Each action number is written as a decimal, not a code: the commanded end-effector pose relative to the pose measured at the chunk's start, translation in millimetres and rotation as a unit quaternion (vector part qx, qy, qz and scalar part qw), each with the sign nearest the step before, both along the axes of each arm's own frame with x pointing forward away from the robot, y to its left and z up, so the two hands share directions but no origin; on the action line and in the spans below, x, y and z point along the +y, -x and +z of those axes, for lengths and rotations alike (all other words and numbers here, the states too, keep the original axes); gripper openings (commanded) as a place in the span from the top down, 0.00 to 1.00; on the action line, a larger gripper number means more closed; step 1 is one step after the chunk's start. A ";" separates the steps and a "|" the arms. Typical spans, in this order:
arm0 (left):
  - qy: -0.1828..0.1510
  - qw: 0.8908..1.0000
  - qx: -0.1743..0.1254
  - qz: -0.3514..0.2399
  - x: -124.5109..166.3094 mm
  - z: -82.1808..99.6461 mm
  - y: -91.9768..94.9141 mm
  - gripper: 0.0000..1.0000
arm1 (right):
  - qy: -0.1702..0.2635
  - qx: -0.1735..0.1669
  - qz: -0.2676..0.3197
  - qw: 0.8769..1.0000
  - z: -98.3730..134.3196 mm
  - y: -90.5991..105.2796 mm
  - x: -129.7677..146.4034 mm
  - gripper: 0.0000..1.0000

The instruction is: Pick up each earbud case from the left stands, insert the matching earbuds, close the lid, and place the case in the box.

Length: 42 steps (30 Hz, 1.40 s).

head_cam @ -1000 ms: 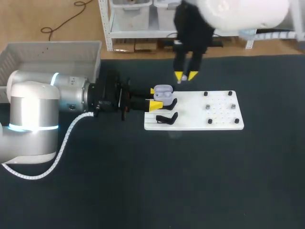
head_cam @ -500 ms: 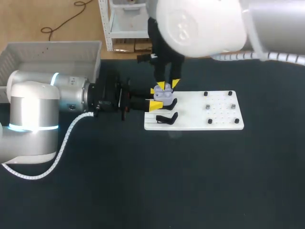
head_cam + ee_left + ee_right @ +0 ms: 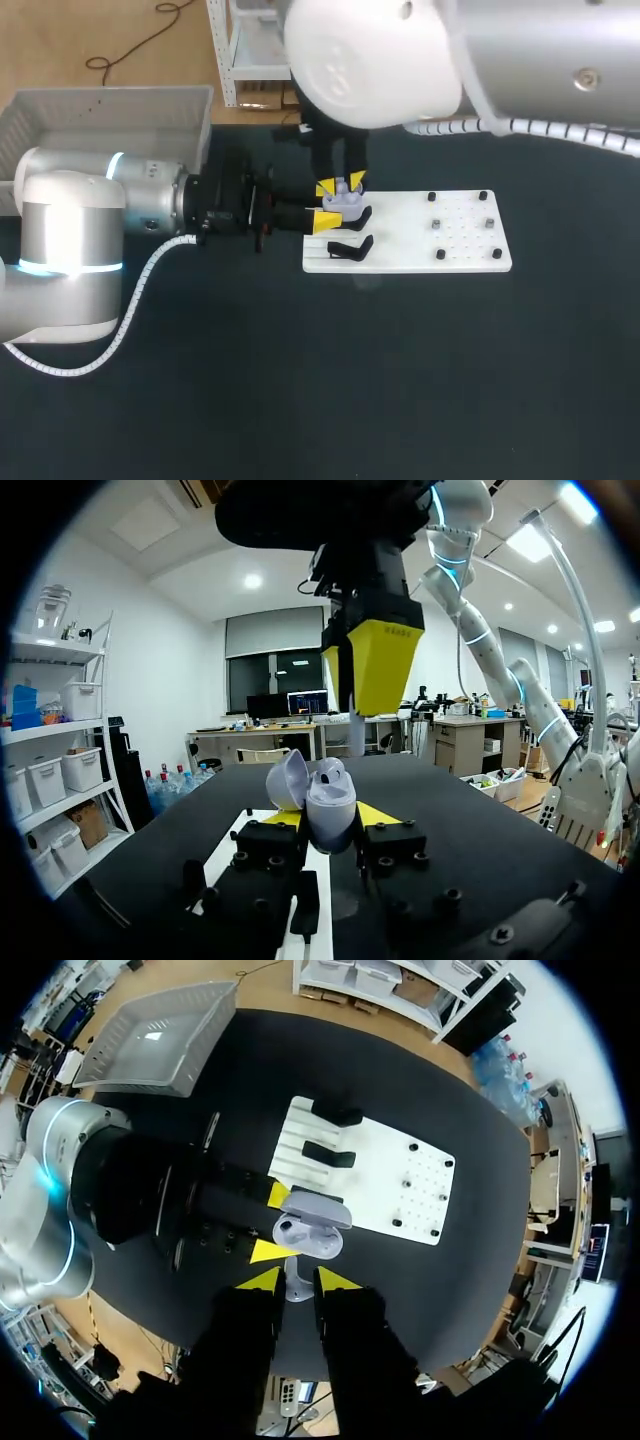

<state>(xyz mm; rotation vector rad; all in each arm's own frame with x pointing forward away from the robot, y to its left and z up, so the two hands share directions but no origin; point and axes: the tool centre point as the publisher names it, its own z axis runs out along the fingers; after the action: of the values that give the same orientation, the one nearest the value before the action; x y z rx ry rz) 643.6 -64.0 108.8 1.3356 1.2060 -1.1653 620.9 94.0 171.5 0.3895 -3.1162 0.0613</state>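
Lilac earbud case [image 3: 326,798], lid open, is squeezed by the left gripper [image 3: 329,816] at the white board's [image 3: 470,252] left end. Right gripper [image 3: 297,1280] pinches an earbud [image 3: 294,1288] just above. Next, I think, lower it straight into the case.

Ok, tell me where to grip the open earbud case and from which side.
Grip the earbud case low on its body, level from the left, as the left tool does: its lid stands open, and the right tool holds an earbud above it.
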 end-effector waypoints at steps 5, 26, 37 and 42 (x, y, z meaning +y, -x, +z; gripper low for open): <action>0.001 1.000 -0.001 0.001 0.1 -0.5 0.7 1.00 | 0.005 0.006 0.002 1.000 -3.1 -6.0 0.7 1.00; 0.001 1.000 -0.001 0.001 0.1 -0.5 0.7 1.00 | 0.008 0.018 0.004 1.000 -13.2 -9.6 4.2 1.00; 0.001 1.000 -0.001 0.001 0.1 -0.5 0.7 1.00 | 0.008 0.021 0.002 1.000 -15.7 -13.6 4.6 1.00; 0.001 1.000 -0.001 0.001 0.1 -0.5 0.7 1.00 | 0.008 0.024 0.003 1.000 -17.6 -14.2 4.4 1.00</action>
<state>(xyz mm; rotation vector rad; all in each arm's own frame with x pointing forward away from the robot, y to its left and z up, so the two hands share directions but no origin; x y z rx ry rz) 643.6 -64.0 108.8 1.3356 1.2060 -1.1653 633.2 98.0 154.2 0.3928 -3.0695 0.0748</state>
